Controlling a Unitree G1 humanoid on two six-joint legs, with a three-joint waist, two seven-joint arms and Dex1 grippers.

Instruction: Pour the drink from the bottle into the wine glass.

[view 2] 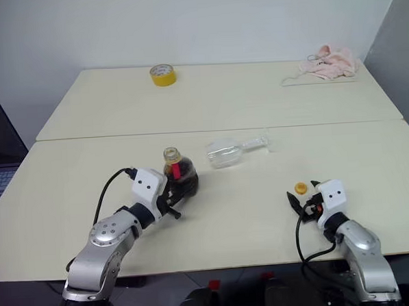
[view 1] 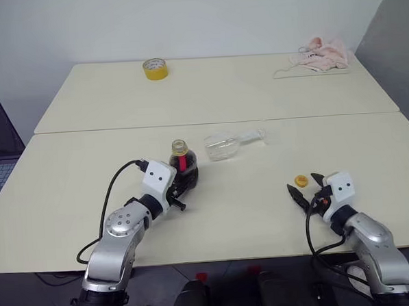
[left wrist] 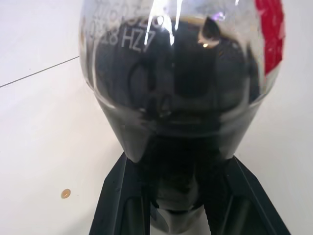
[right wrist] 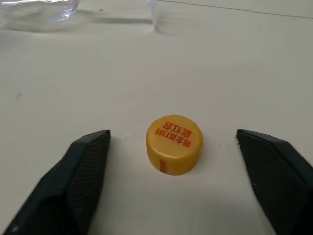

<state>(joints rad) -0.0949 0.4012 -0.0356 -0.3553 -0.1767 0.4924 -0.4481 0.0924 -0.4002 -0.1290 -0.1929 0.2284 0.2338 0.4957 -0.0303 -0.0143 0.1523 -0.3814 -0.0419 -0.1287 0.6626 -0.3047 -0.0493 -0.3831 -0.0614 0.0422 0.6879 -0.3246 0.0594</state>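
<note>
Bottle (left wrist: 181,98) print ending "HZ7"; red characters on yellow cap (right wrist: 174,144).

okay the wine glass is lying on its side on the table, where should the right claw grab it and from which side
Probably the stem. The wine glass lies tipped over, bowl toward the bottle, stem and foot pointing to the robot's right. The stem is thin and stands clear of the table, so open fingers fit across it. Bring the right claw in from the near right side; the clear round bowl looks wider and more slippery.
</note>
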